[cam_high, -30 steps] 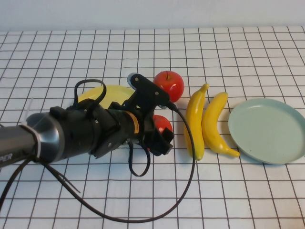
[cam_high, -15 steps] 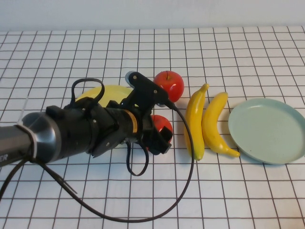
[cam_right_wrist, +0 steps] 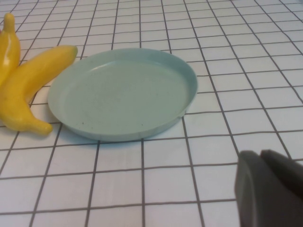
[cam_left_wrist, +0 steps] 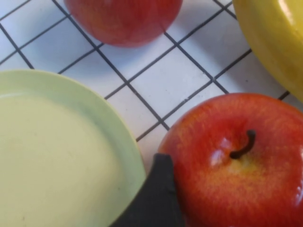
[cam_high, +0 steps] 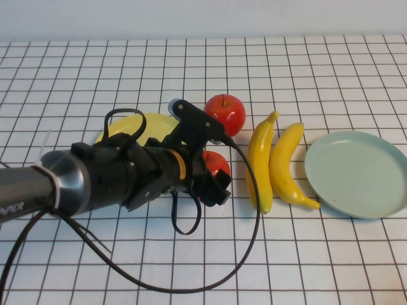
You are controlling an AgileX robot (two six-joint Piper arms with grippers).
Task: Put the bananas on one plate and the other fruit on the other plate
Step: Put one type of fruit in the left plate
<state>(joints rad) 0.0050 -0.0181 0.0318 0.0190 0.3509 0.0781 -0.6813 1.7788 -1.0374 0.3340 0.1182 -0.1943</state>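
Our left gripper (cam_high: 213, 184) sits low over the near apple (cam_high: 217, 164), just beside the yellow plate (cam_high: 121, 127). One dark finger (cam_left_wrist: 158, 198) touches the apple's side, so we judge this a grasp in the making; we cannot tell whether the fingers are closed on it. The approach keeps the fruit next to the plate meant to receive it.

The far apple (cam_high: 225, 113) rests apart on the gridded table (cam_high: 318, 254), by the plate's far rim. Both apples are round, glossy red, with short dark stems. The two bananas (cam_high: 276, 162) lie side by side, touching, between the apples and the blue-green plate (cam_high: 357, 173); they are long, curved and smooth yellow. Both plates are shallow, matte, with raised rims, and bare.

Our right gripper (cam_right_wrist: 272, 189) is parked off to the side, near the blue-green plate, with nothing between its fingertips; they are shut together.
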